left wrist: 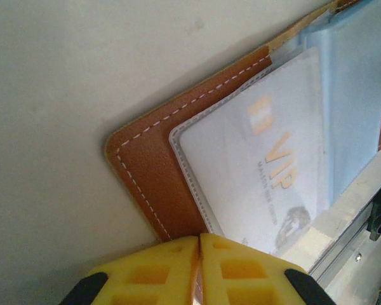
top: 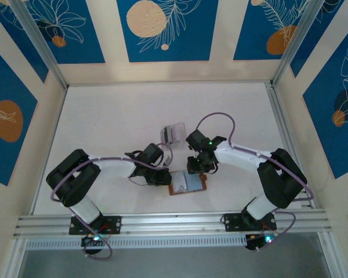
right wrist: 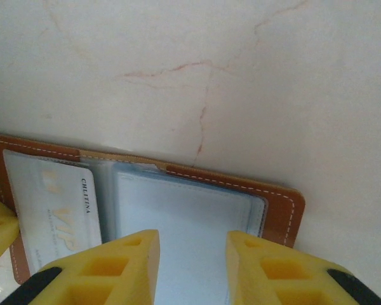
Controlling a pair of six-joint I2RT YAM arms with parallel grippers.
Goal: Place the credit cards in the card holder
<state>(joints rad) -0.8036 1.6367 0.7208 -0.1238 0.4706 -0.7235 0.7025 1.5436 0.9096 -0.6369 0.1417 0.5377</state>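
The left gripper [left wrist: 199,244] has its jaws pressed together at the edge of the card holder [left wrist: 146,159]. The right gripper [right wrist: 192,244] hovers, jaws apart, over one bluish pocket. A VIP credit card [left wrist: 254,178] sits in the other pocket. The holder lies open on the table [top: 104,116].

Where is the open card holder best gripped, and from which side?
Probably the bare leather border at the card holder's left end, pinched low from the left: it lies flat and open, and that strip juts past the pockets.
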